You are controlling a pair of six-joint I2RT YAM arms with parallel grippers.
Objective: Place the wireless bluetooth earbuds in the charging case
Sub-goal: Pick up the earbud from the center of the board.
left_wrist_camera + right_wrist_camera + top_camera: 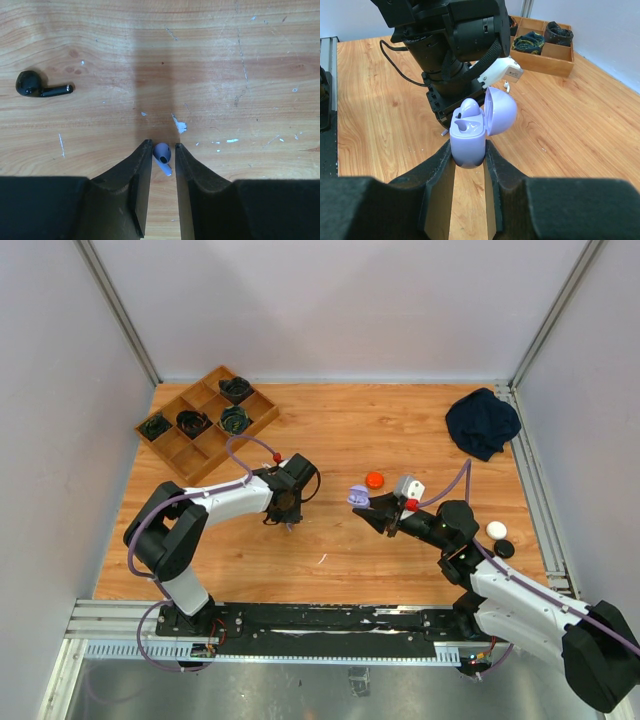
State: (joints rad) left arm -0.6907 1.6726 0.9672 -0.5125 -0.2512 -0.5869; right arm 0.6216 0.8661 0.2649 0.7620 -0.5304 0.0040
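Observation:
A lavender earbud (162, 157) lies on the wooden table between the fingertips of my left gripper (163, 146). The jaws stand narrowly apart around it: the bud touches the left finger and a thin gap shows at the right one. In the top view the left gripper (289, 524) points down at the table. My right gripper (468, 146) is shut on a lavender charging case (468, 136) with its lid open, held above the table right of the left gripper (357, 495). One lavender earbud (470, 107) sits in the far slot; the near slot is empty. A black earbud (37, 86) lies to the left.
An orange round case (375, 479) lies mid-table. A white case (496, 529) and a black case (504, 549) lie at the right edge. A dark cloth (482, 422) sits back right. A wooden compartment tray (165, 447) stands back left. A small white bit (322, 559) lies near the front.

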